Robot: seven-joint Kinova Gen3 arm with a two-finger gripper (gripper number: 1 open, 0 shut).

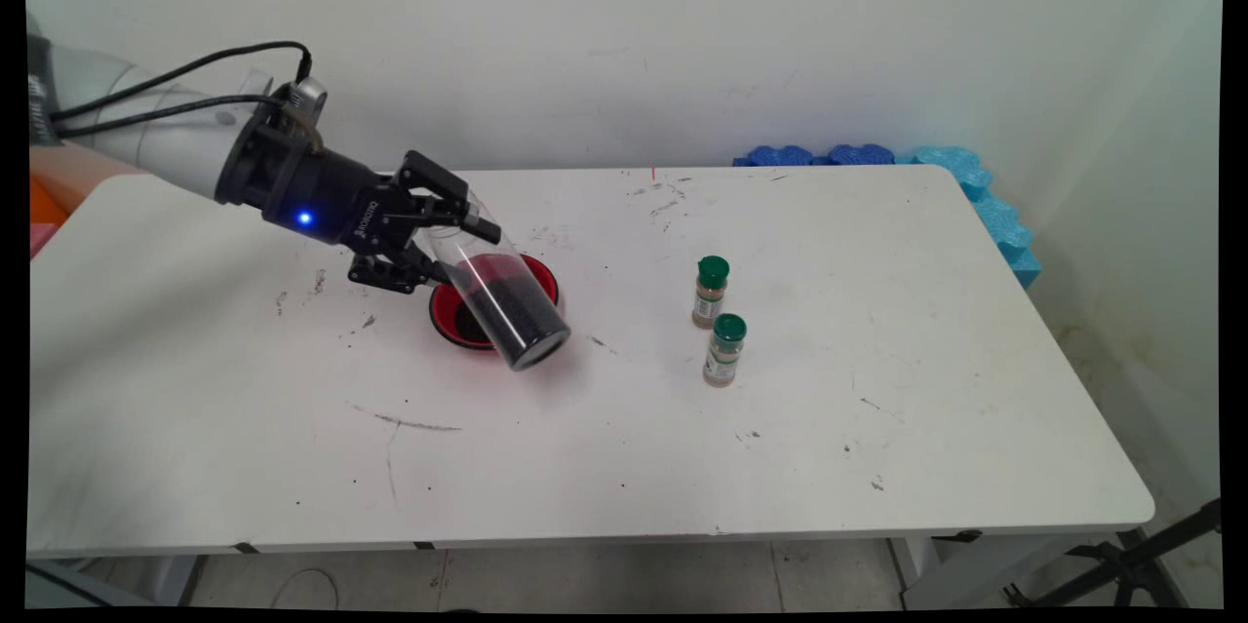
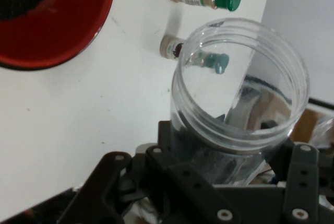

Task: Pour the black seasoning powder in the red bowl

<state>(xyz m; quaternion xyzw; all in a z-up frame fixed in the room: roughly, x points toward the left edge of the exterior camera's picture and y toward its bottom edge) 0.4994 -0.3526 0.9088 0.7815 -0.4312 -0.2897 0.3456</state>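
My gripper (image 1: 456, 248) is shut on a clear plastic jar (image 1: 499, 296), gripping it near one end. The jar is tilted, its far end pointing down and to the right above a red bowl (image 1: 445, 323). The bowl holds a dark, grainy heap. In the hand view the jar (image 2: 240, 93) looks empty, and the red bowl (image 2: 68, 31) lies at the upper left with the dark heap in it. Two small spice bottles with green caps stand to the right of the bowl, one (image 1: 711, 292) farther back and one (image 1: 724, 350) nearer.
Blue foam pieces (image 1: 975, 189) line the table's far right corner and right edge. Dark smudges mark the white table (image 1: 877, 428). A black stand leg (image 1: 1141, 560) shows on the floor at the lower right.
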